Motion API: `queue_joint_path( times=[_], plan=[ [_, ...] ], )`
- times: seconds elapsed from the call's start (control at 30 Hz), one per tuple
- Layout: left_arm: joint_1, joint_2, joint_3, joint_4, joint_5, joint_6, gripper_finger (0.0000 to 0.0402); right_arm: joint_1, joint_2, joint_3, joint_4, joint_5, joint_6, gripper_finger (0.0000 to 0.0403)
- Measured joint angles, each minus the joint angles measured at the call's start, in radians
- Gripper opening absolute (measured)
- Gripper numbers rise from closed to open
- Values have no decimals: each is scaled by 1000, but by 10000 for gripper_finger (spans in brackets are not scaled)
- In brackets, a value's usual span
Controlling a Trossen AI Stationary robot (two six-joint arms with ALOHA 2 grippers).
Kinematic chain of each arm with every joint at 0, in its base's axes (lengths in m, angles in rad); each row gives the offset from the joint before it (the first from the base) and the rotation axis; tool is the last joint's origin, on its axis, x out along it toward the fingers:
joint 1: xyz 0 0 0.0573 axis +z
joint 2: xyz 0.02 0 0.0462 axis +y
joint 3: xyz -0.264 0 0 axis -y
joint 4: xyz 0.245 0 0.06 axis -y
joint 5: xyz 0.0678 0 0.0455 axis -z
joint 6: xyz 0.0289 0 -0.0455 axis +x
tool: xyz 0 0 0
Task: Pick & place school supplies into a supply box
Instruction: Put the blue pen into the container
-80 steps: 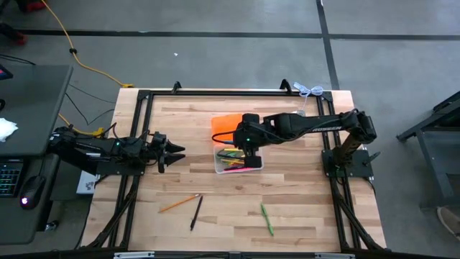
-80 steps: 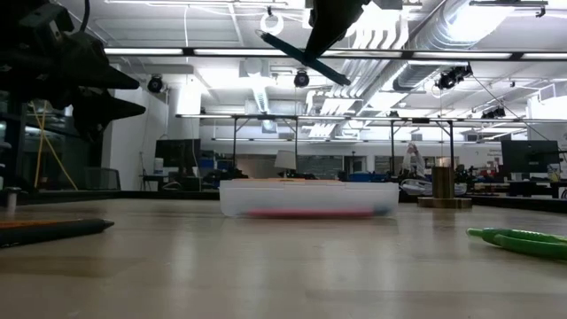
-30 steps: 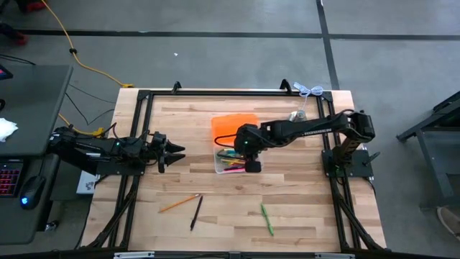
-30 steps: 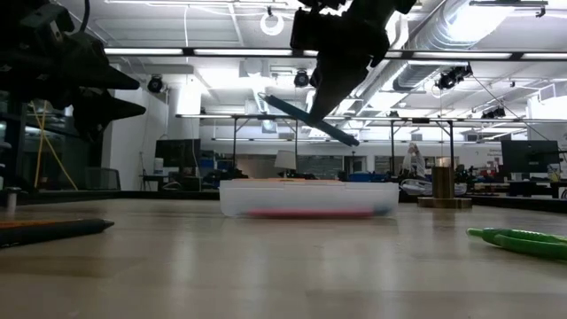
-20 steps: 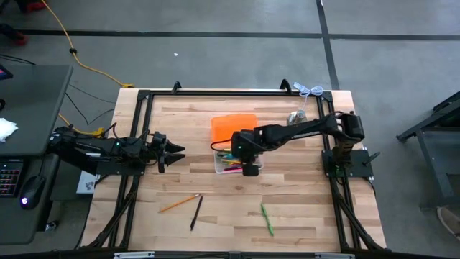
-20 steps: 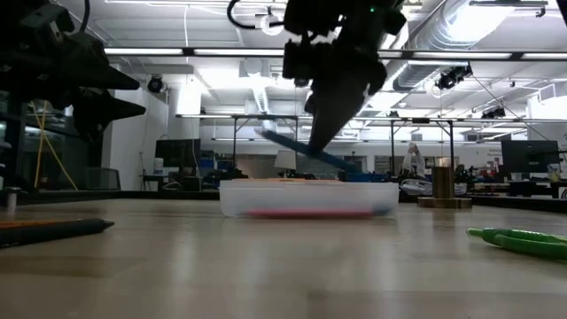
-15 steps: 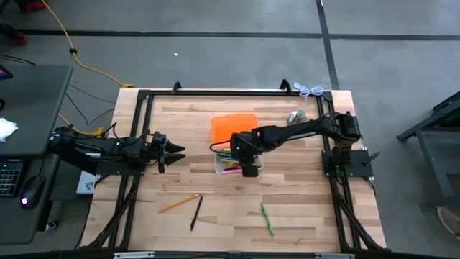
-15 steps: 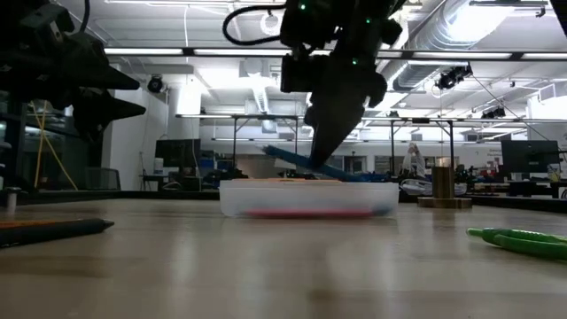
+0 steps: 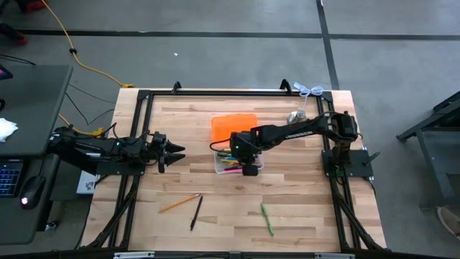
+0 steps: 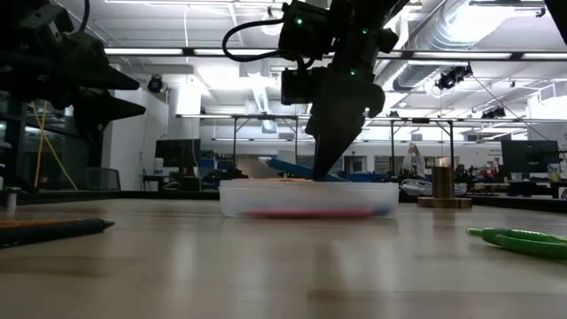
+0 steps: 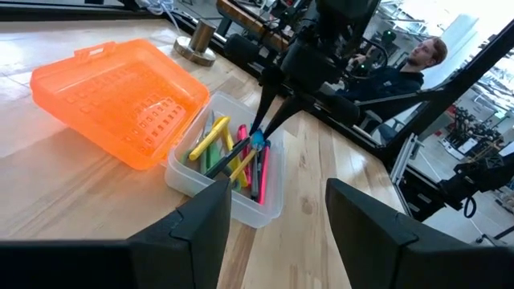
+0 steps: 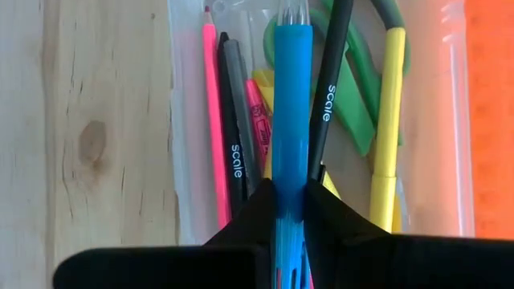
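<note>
The supply box (image 9: 236, 161), clear with its orange lid (image 9: 233, 127) laid open on the far side, stands mid-table and holds several pens and markers (image 12: 337, 88). My right gripper (image 12: 289, 221) hangs just over the box (image 10: 308, 198), shut on a blue pen (image 12: 291, 88). In the low view the blue pen (image 10: 297, 168) slants down to the box's rim. An orange pencil (image 9: 180, 203), a black pen (image 9: 195, 213) and a green item (image 9: 267, 219) lie flat on the near part of the table. My left gripper (image 9: 176, 149) waits open at the table's left. My right gripper pinches the blue pen's barrel (image 12: 291, 172) between its two fingers (image 12: 255, 217), one on each side. The fingers slant steeply down from above (image 10: 323, 164). The pen runs lengthwise over the box, tilted, one end low at the rim; whether it touches the pens inside, I cannot tell.
A metal bell (image 9: 296, 116) stands at the far right of the table, beyond the box. A black frame (image 9: 147, 97) runs along the table's edges. In the left wrist view a person (image 11: 418, 60) sits beyond the table.
My right gripper has come down toward the supply box with the blue pen and tipped more steeply downward. The pen, which hung clear above the box, now slants with its low end at the box's rim.
</note>
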Motion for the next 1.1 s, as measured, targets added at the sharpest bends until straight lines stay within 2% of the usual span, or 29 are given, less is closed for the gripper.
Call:
queue_joint_path(
  times=[0.6,1.1],
  plan=[
    [0,0,0,0,2,7,232,-2,46,1,5,-33,0,25],
    [0,0,0,0,4,15,232,-3,47,1,10,-41,19,73]
  ],
)
